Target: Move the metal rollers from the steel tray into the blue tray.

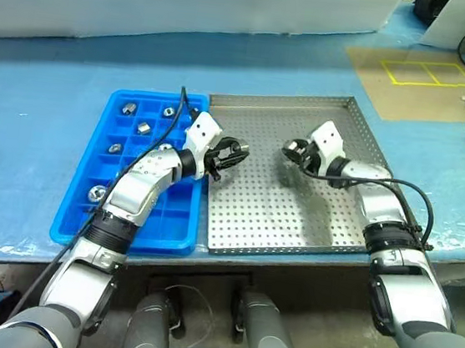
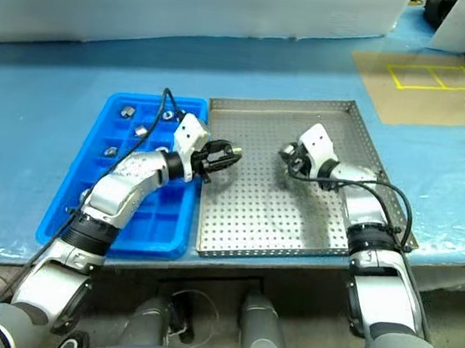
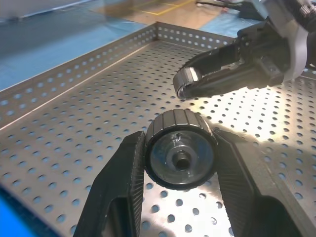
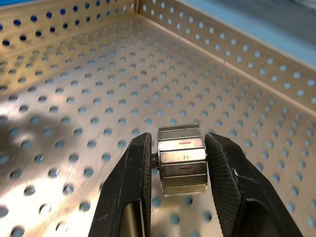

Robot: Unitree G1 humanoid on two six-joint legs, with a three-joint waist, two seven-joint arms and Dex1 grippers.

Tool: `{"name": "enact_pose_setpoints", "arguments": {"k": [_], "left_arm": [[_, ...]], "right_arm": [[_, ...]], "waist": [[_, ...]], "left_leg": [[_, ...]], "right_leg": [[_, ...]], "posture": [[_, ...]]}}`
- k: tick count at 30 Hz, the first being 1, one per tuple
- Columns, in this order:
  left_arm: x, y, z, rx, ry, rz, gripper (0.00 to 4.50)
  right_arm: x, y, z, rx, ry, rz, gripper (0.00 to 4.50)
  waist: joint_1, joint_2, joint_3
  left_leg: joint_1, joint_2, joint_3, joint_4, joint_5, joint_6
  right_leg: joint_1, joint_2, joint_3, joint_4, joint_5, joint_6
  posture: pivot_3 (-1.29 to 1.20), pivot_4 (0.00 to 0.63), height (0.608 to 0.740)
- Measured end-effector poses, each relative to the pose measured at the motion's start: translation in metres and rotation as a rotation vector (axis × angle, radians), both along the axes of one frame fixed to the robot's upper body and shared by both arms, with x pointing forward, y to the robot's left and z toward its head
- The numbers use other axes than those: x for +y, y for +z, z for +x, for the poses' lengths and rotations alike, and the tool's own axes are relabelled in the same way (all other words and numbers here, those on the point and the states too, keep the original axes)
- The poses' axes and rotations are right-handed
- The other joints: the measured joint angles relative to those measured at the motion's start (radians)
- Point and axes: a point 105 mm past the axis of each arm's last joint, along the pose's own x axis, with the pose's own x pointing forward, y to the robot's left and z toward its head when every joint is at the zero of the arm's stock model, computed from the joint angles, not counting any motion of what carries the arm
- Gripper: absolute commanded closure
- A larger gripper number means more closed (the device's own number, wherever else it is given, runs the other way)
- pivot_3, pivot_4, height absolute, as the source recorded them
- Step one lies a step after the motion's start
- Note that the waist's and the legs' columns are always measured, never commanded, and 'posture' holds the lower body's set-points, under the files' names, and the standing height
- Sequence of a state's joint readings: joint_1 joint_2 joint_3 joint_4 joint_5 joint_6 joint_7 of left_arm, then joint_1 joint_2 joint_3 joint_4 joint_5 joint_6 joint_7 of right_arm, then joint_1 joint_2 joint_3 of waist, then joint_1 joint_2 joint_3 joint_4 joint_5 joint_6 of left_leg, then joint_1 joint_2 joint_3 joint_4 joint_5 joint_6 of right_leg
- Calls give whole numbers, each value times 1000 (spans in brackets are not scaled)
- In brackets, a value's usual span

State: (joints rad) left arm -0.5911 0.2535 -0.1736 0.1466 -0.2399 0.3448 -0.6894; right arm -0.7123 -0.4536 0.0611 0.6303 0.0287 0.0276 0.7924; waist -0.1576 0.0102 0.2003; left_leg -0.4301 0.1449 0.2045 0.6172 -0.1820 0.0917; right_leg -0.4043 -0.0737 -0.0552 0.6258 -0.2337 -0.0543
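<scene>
Black ribbed fingers of the left gripper (image 3: pixel 180 195), clamped on one metal roller (image 3: pixel 178 155): a ridged cylinder seen end-on, centre hole facing the wrist camera, pinched across its sides. In the head view this gripper (image 1: pixel 233 152) hangs over the near-left part of the steel tray (image 1: pixel 249 104), just beside the blue tray (image 1: pixel 128 238).

Right gripper (image 4: pixel 180 163): likewise closed on a second roller (image 4: pixel 181 159), faceted and shiny, held by its two flat ends. It hangs above the perforated floor towards the tray's middle (image 2: pixel 292 156), facing the left gripper across a gap.

Steel tray: grey, perforated, low rim. No loose rollers can be made out on the floor showing in the head views; the part under the arms is hidden.

Blue tray: gridded compartments, touching the steel tray's left rim. Several rollers already sit in its cells, among them one near the far-left corner (image 1: pixel 128 108), one beside it (image 1: pixel 144 128) and one lower down the left column (image 1: pixel 96 194).

Step in hand, as judged: carrying both held rollers above the steel tray. Handling notes:
- Left arm is nearest; it should go first, and the right should keep clear of it.
- Pick an empty cell and centre the roller above it.
- Lower close to the cell floor before parting the fingers; a round piece dropped from height may bounce or roll out.
- Keep the fingers off the dividers.
</scene>
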Motion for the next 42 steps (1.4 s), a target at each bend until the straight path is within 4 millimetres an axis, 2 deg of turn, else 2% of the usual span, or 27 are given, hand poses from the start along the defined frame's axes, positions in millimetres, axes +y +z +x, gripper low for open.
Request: {"name": "enact_pose_setpoints", "arguments": {"k": [6,12,14,17,18,24,30,32,33,36,38,42], "left_arm": [[-8,-21,-1,71,-79,108,2784],[-13,-33,0,77,-126,217,2784],[-10,-45,1,100,-119,263,2784],[-6,-48,2,94,-118,302,2784],[-5,-48,2,89,-120,311,2784],[-1,-49,-1,55,-147,372,2784],[-1,-49,-5,71,-166,367,2784],[-6,-28,-12,160,-185,115,2784],[-8,-15,-14,157,-201,43,2784],[-5,15,-17,118,-223,-54,2784],[0,20,-19,129,-228,-70,2784],[1,16,-25,156,-249,-54,2784]], "right_arm": [[22,-11,-25,33,101,-4,3314],[21,-9,-29,35,97,-20,3314],[19,-7,-28,24,86,-26,3314],[18,-7,-27,17,69,-25,3314],[17,-7,-26,16,66,-25,2594],[18,-4,-27,10,69,-15,757],[22,-6,-28,27,82,-2,757],[25,-7,-29,37,93,11,757],[27,-7,-29,40,98,19,757],[31,-8,-30,44,111,28,757],[31,-7,-30,43,111,28,757],[34,-6,-28,39,113,35,757]], "waist": [[-33,0,0],[-56,0,0],[-70,0,0],[-81,0,0],[-84,0,0],[-106,0,0],[-106,0,0],[-106,0,0],[-105,-1,0],[-105,-1,0],[-104,-1,0],[-104,-1,0]], "left_leg": [[0,0,0,0,0,0],[5,0,-1,0,0,0],[5,0,-1,0,0,0],[6,-1,-1,0,0,1],[6,-1,-1,0,0,1],[10,-1,-3,0,0,1],[10,-1,-4,0,0,1],[7,-1,-4,0,0,1],[7,-1,-4,0,0,1],[8,-1,-4,0,0,1],[8,-1,-4,0,-1,1],[8,-1,-4,0,-1,1]], "right_leg": [[0,0,0,0,0,0],[6,0,-1,-2,0,1],[7,0,-1,-2,0,1],[7,0,-1,-2,0,1],[8,0,-2,-2,0,1],[13,0,-4,-5,0,1],[14,0,-5,-6,0,1],[13,0,-5,-6,0,1],[12,0,-5,-6,0,1],[13,0,-5,-6,0,1],[13,0,-5,-6,0,1],[13,0,-5,-6,0,1]], "posture": [[-616,150,740],[-626,150,740],[-628,150,740],[-629,150,740],[-629,150,740],[-620,150,740],[-604,150,740],[-596,150,740],[-593,150,740],[-587,150,740],[-584,150,740],[-584,150,740]]}}
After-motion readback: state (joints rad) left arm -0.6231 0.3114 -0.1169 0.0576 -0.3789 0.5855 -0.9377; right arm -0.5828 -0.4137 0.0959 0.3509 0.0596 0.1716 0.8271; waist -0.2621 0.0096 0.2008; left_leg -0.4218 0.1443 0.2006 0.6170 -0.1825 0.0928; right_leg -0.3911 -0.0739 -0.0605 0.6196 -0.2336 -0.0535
